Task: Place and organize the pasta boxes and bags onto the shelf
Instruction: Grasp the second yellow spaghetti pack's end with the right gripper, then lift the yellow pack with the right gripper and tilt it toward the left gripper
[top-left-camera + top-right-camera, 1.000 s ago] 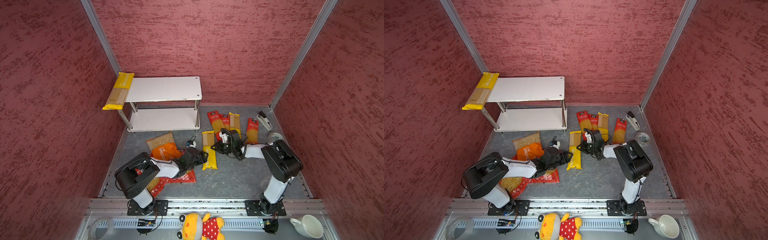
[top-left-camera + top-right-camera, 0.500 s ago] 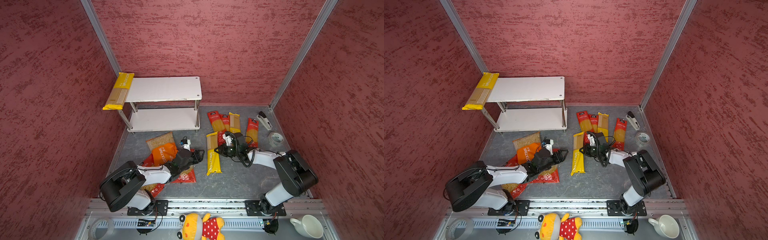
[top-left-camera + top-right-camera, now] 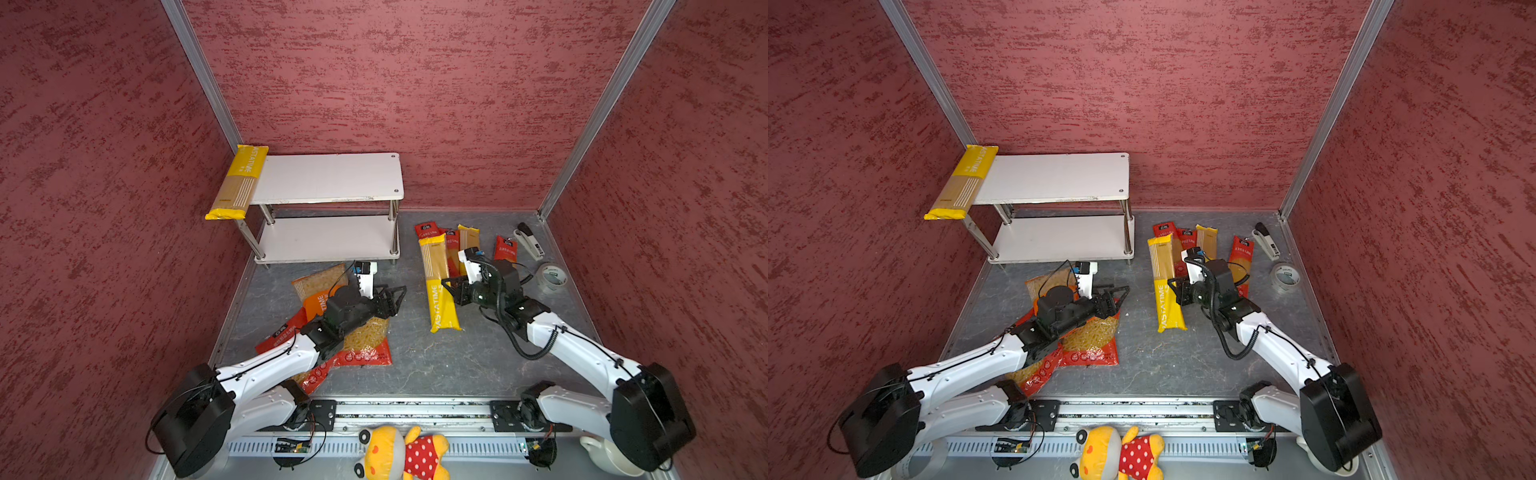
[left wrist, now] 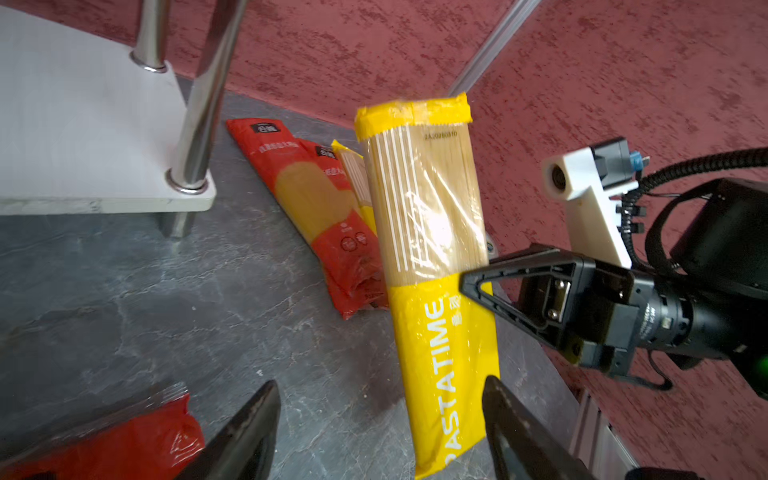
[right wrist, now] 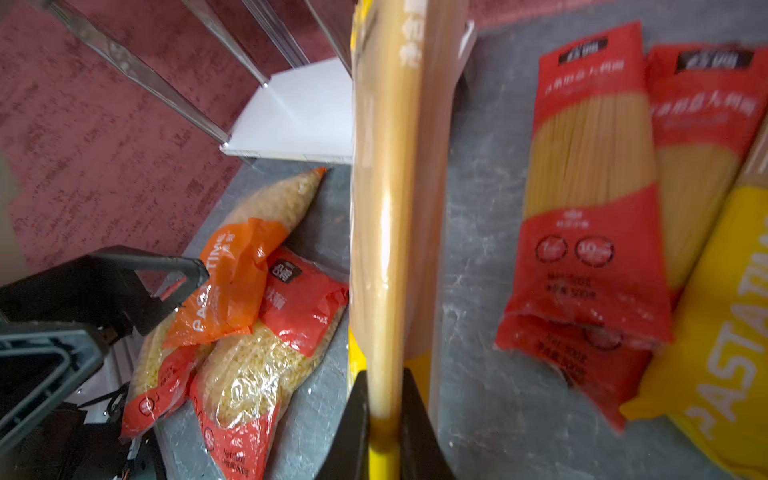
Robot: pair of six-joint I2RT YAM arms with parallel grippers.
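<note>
The shelf (image 3: 328,178) has two white boards on shiny silver posts. At its left end is a yellow spaghetti pack (image 3: 239,183) with white PASTATIME lettering and a clear window, striped white, over pale strands. Right of the shelf, a second yellow pack (image 3: 438,286) bears the same pattern. Beside it, the red spaghetti packs (image 3: 505,249) have black label patches, white characters and golden strands in their windows. In front of the shelf are an orange bag (image 3: 316,299) with white lettering and red bags (image 3: 361,353) showing yellow short pasta. The floor (image 3: 436,365) is grey, veined like marble. The walls (image 3: 415,83) are mottled dark red.
</note>
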